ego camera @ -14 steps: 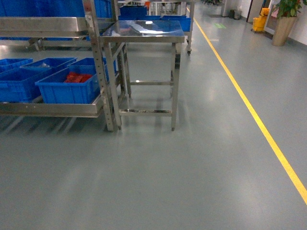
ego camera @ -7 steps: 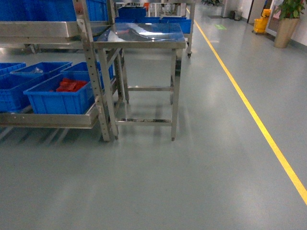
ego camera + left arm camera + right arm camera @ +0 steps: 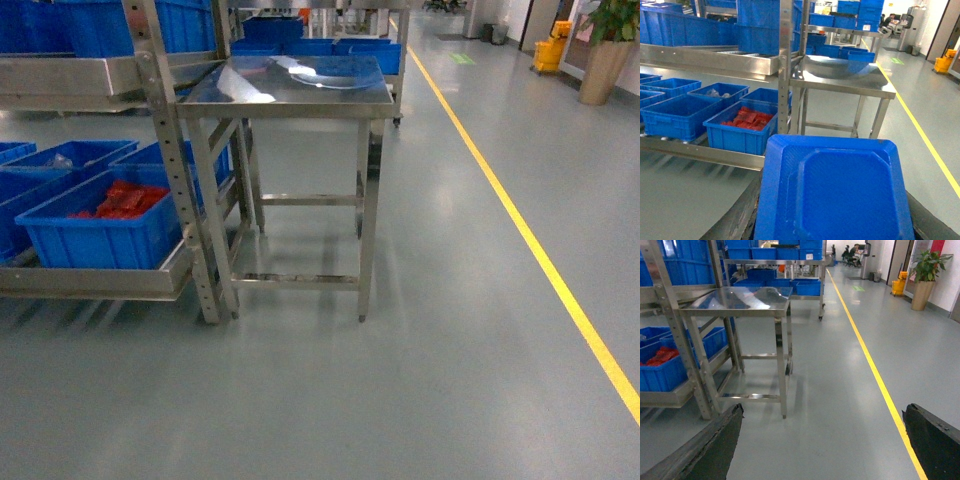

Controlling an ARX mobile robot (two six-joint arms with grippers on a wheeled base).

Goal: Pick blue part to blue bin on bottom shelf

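Low on the left, the bottom shelf [image 3: 90, 280] is waiting — the robot should be rolling closer, aiming for the blue bin [image 3: 670, 117] left of the one red-bag crate [image 3: 740, 132]. The left gripper [image 3: 835, 225] is squeezing the one blue part [image 3: 835, 190]; the right gripper [image 3: 822, 415] is gaping wide, holding nothing. One steel table [image 3: 290, 85] is standing nearby.

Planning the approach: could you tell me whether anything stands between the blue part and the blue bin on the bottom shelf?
Nothing visible: only bare floor separates the blue part from the blue bin.
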